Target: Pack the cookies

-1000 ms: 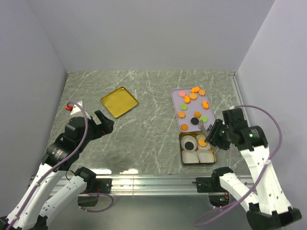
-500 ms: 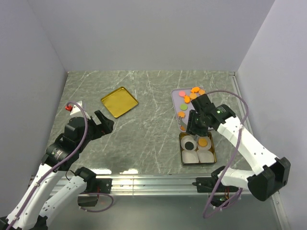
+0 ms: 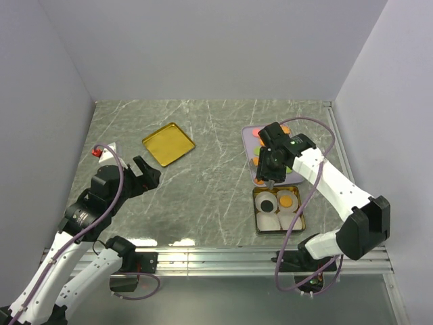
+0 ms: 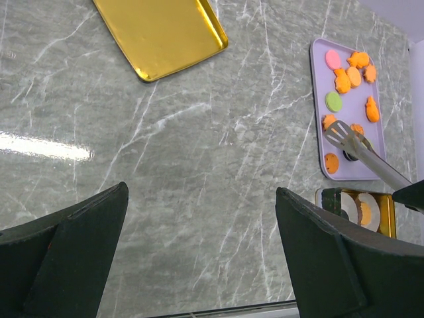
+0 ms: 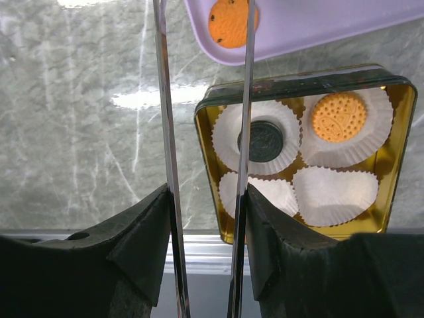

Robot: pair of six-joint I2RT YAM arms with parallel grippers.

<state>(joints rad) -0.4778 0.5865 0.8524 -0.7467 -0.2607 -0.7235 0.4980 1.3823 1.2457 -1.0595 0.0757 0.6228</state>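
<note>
Cookies (image 4: 342,79), mostly orange with one pink, two green and one black, lie on a lilac tray (image 4: 351,106). Just in front of it sits a gold tin (image 5: 397,152) lined with white paper cups; one cup has a black cookie (image 5: 264,140) in it, another an orange cookie (image 5: 338,116). My right gripper (image 5: 207,192) is shut on metal tongs (image 4: 358,149), whose flat tip hovers over the tray among orange cookies. Seen from above, the right gripper (image 3: 270,166) hangs over the tray's near end. My left gripper (image 4: 201,191) stands open and holds nothing, far left over bare table.
A shallow gold lid (image 3: 168,143) lies at the back left of the table. A small red and white object (image 3: 98,152) sits by the left wall. The metal rail of the table's front edge (image 5: 212,255) runs just below the tin.
The right arm has swung from the right of the tin up and left over the tray, carrying the tongs. The left arm has not moved.
</note>
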